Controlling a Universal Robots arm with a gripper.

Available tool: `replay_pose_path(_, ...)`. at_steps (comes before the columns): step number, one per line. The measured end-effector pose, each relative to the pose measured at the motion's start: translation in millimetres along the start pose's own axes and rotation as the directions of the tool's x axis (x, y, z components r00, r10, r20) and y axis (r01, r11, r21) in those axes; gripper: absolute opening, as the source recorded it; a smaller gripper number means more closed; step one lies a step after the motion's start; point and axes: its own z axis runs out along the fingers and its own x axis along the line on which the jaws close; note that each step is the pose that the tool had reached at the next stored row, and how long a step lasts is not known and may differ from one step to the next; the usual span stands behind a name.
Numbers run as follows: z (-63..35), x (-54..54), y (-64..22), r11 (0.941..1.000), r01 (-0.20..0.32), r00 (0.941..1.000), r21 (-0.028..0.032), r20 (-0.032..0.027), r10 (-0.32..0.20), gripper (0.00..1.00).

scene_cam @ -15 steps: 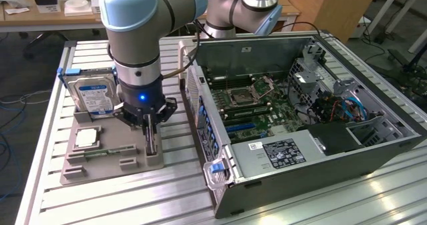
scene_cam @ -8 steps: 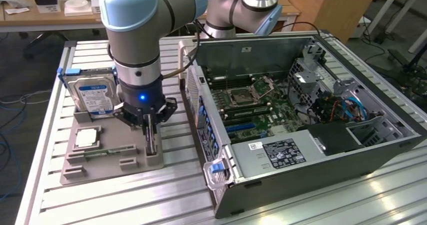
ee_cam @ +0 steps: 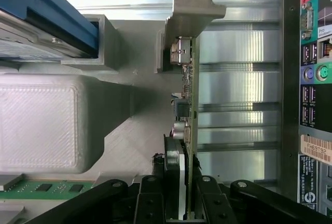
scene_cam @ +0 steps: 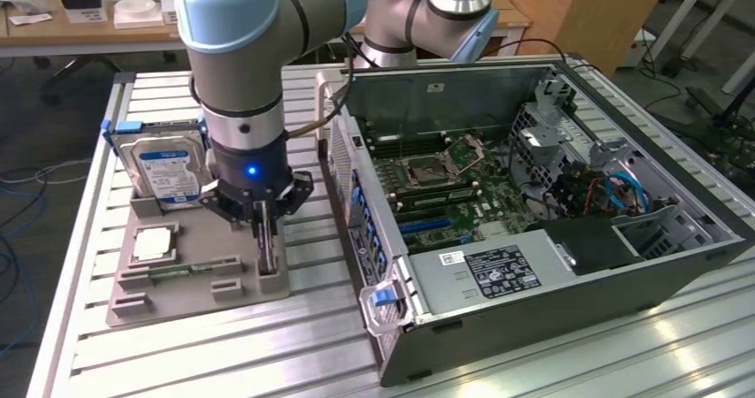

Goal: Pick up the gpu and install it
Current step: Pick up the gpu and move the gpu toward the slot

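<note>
One card matters here: the gpu (scene_cam: 269, 261) stands on edge in the grey holder (scene_cam: 201, 239) on the surface (scene_cam: 177, 363) (upright, so you can grab it from above). The claw (scene_cam: 267, 234) is pinching its top edge, beside the open case (scene_cam: 590, 301).

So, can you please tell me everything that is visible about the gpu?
The gpu is a thin flat card. It looks dark in the exterior view, and the wrist view shows a greenish board edge with small parts on one face. A silvery port sits at one end. The card stands upright on its long edge in a slot of the grey holder, beside the open case. The gripper is down over it, and the jaws look shut on both faces.
</note>
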Motion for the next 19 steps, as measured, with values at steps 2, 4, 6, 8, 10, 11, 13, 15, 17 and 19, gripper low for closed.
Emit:
replay_pose_path(2,-1.4,0.1,0.0,1.0,0.0,1.0,0.0002,-0.0003,0.0,0.28)
replay_pose_path(4,-4.8,0.0,0.0,1.0,0.0,1.0,0.0001,-0.0002,0.0,0.28)
replay_pose_path(6,-10.2,0.0,0.2,1.0,0.0,1.0,0.0,-0.0001,0.0,0.28)
replay_pose_path(8,-17.6,0.0,0.3,1.0,0.0,1.0,-0.0001,-0.0003,0.0,0.28)
replay_pose_path(10,-26.5,0.1,0.5,1.0,0.0,1.0,-0.0006,-0.0002,0.0,0.28)
replay_pose_path(11,-31.2,0.1,0.6,1.0,0.0,1.0,-0.0009,-0.0002,0.0,0.28)
replay_pose_path(13,-40.1,0.0,0.8,1.0,0.0,1.0,-0.0015,-0.0002,0.0,0.28)
replay_pose_path(15,-49.0,0.0,1.0,1.0,0.0,1.0,-0.0017,-0.0003,0.0,0.28)
replay_pose_path(17,-58.4,0.1,1.1,1.0,0.0,1.0,-0.0018,-0.0003,0.0,0.28)
replay_pose_path(19,-67.3,0.0,1.3,1.0,0.0,1.0,-0.0019,-0.0003,0.0,0.28)
